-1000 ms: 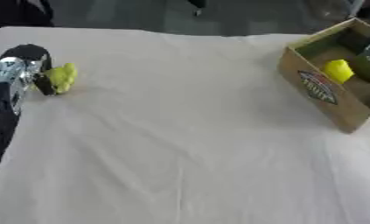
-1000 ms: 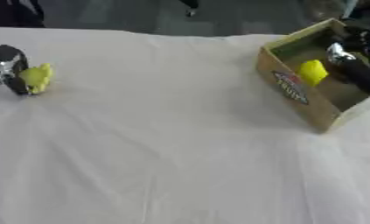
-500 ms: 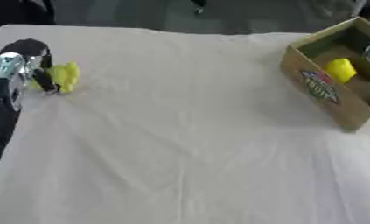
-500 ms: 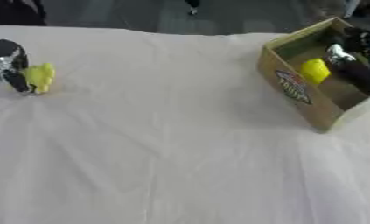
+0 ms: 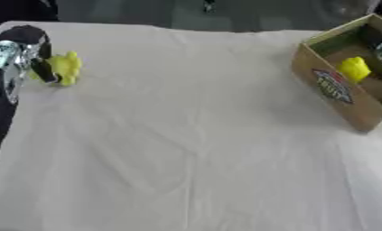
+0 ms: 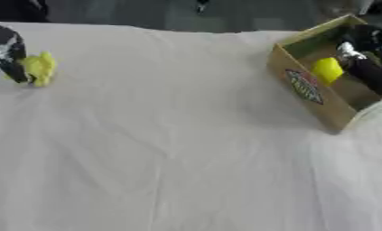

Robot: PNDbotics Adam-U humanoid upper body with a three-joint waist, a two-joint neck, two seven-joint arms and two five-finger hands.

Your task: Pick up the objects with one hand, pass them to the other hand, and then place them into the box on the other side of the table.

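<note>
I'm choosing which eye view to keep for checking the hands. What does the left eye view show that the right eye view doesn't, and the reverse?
Only the left eye view shows the left arm running down the picture's left edge below the left hand. Only the right eye view shows the right hand clearly, held above the cardboard box; in the left eye view just a sliver of it appears at the edge. Both show the left hand with fingers curled on a yellow object at the table's left, and another yellow object inside the box.

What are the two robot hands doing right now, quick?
Left robot hand: at the yellow toy on the table's left side, a finger against it; grip cannot be told.
Right robot hand: above the cardboard box, near a yellow object; cannot be told.
</note>
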